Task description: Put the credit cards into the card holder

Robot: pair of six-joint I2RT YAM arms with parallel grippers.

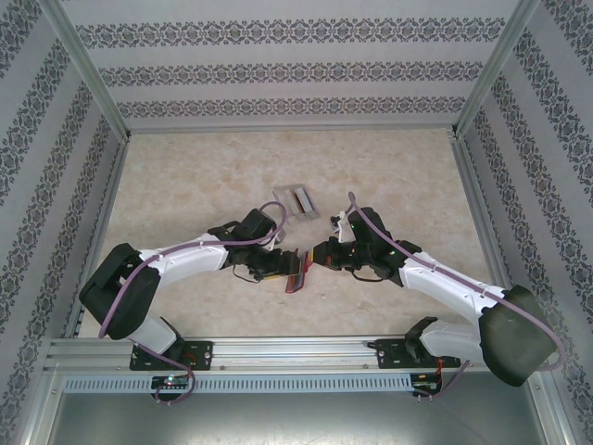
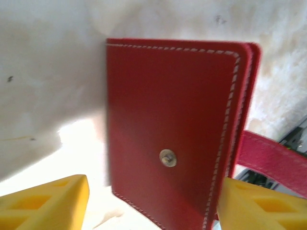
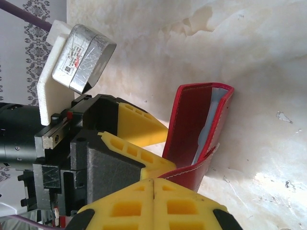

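The card holder [image 1: 296, 271] was found held up off the bench [image 1: 185, 176], between the two grippers near the middle. The left gripper [image 2: 151, 194] was observed spread, its fingers [image 2: 45, 201] set to either side of the red cover, one of them clear of it. The right gripper [image 3: 153, 184] was observed pressed together, pinching the snap tab [image 3: 194, 172]. The holder was noted slightly parted, with a clear pocket [image 3: 211, 115] visible inside. The credit cards [image 1: 301, 199] were seen in a translucent tray [image 1: 281, 206] farther back, apart from the holder.
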